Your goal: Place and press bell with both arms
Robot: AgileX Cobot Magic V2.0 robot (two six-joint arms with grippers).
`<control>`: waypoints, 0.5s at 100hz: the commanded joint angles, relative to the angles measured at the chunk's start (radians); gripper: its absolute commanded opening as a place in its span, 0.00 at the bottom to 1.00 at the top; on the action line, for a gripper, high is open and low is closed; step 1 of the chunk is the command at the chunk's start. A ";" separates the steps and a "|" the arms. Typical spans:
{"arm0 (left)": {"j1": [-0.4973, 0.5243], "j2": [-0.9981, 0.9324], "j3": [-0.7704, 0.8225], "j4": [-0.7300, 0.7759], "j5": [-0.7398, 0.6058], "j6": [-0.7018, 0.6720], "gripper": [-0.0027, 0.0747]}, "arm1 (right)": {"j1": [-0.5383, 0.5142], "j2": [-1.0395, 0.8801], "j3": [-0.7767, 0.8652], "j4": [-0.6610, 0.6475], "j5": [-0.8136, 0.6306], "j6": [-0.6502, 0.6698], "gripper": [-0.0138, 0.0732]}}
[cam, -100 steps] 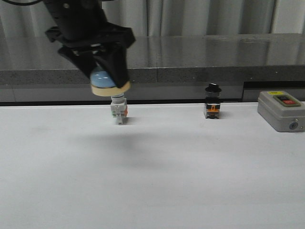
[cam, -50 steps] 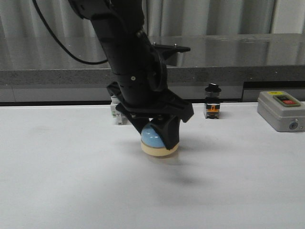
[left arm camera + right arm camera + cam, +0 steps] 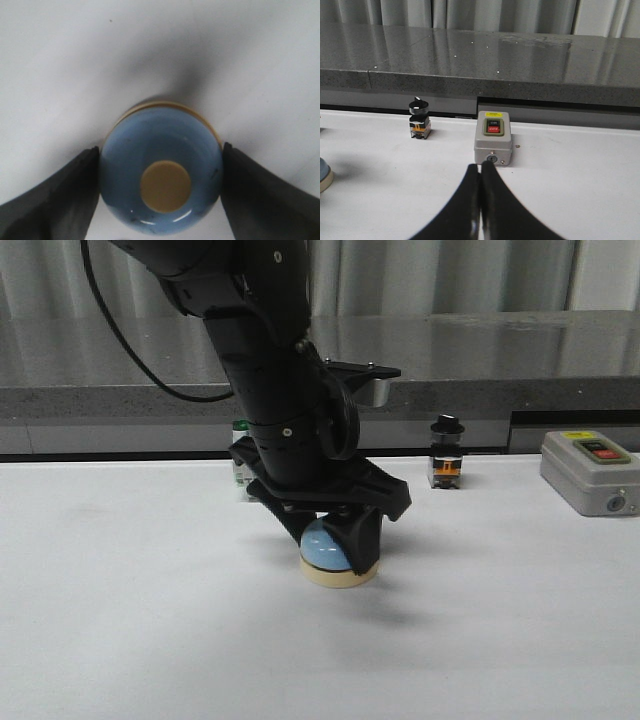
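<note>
The light-blue bell (image 3: 328, 548) with its cream base sits on the white table (image 3: 150, 620) near the middle. My left gripper (image 3: 335, 545) reaches down over it, shut on the bell, one dark finger on each side. In the left wrist view the bell (image 3: 161, 172) shows from above with its cream knob, held between the fingers (image 3: 65, 195) of the left gripper (image 3: 161, 175). My right gripper (image 3: 481, 167) is shut and empty, seen only in the right wrist view, low over the table in front of the grey box. An edge of the bell (image 3: 324, 179) shows there too.
A grey box with red and black buttons (image 3: 590, 472) stands at the right, also in the right wrist view (image 3: 493, 144). A black-knobbed switch (image 3: 446, 452) stands at the back. A green-capped white switch (image 3: 240, 472) is partly hidden behind the left arm. A grey ledge (image 3: 450, 390) runs behind.
My left arm carried the bell from high at the back left down to the table's middle. In the last half second it settled slightly lower and to the right.
</note>
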 commanded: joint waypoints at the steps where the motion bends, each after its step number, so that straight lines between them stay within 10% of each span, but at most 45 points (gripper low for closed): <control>1: -0.010 -0.052 -0.027 -0.023 -0.015 -0.005 0.74 | -0.006 -0.018 -0.014 -0.012 -0.082 -0.006 0.08; 13: -0.010 -0.052 -0.027 -0.023 -0.004 -0.005 0.91 | -0.006 -0.018 -0.014 -0.012 -0.082 -0.006 0.08; 50: -0.010 -0.159 -0.027 -0.066 0.008 -0.010 0.91 | -0.006 -0.018 -0.014 -0.012 -0.082 -0.006 0.08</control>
